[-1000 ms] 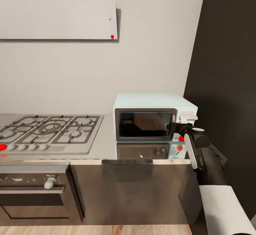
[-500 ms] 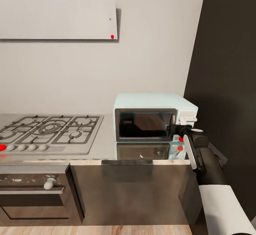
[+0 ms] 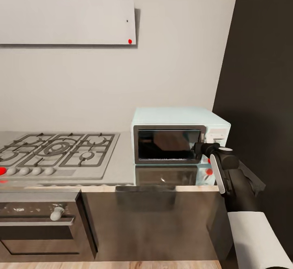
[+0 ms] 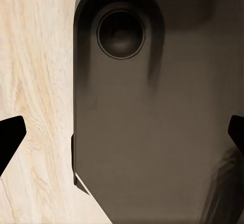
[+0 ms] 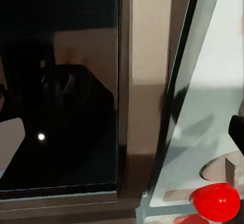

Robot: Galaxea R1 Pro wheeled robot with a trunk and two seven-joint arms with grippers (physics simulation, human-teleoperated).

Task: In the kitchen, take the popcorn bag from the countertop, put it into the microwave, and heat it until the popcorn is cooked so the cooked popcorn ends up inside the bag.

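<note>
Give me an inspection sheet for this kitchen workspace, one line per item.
Surface: grey countertop, glossy, mirrors the microwave front.
Job's things: microwave against the wall at the counter's right end, its dark glass door looking shut or nearly so; popcorn bag nothing seen.
Clutter: nothing seen.
Grippers: right gripper at the microwave door's right edge, beside the control panel, open or shut cannot be told; left gripper open, pointing down at wood floor and a dark base part.
Cables: nothing seen.
Surroundings: steel gas hob left of microwave, built-in oven below, white wall panel above, dark wall right.
</note>
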